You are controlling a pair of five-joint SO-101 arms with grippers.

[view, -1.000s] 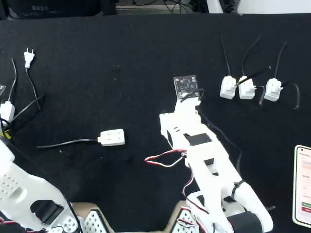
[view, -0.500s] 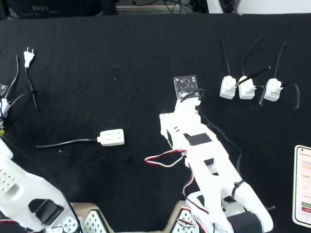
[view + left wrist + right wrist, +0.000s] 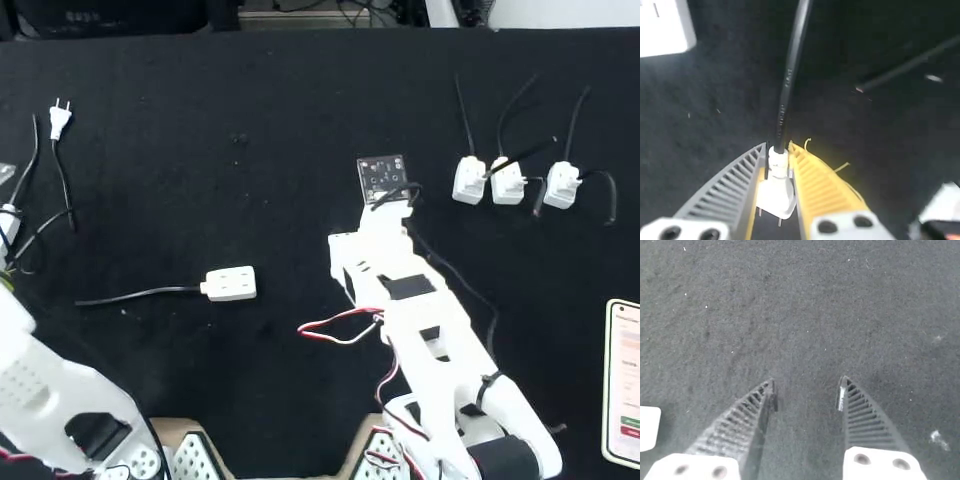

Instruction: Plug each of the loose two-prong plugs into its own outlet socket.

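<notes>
**Left claw hauls its plug nearer the table edge**

In the high view, the white plug (image 3: 8,218) pinched in the left claw (image 3: 777,155) sits closer to the left edge of the table (image 3: 250,100) than a second ago. The black cables (image 3: 64,180) beside it draw in: the strand that stretched out rightward now bends shorter. The left arm's white body (image 3: 50,390) shifts slightly.

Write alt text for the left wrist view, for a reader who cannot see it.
The left gripper, one finger grey and one yellow, is shut on a small white two-prong plug, prongs toward the camera. The plug's black cord runs away over the black cloth table, where a white plastic outlet socket block lies farther off.
</notes>
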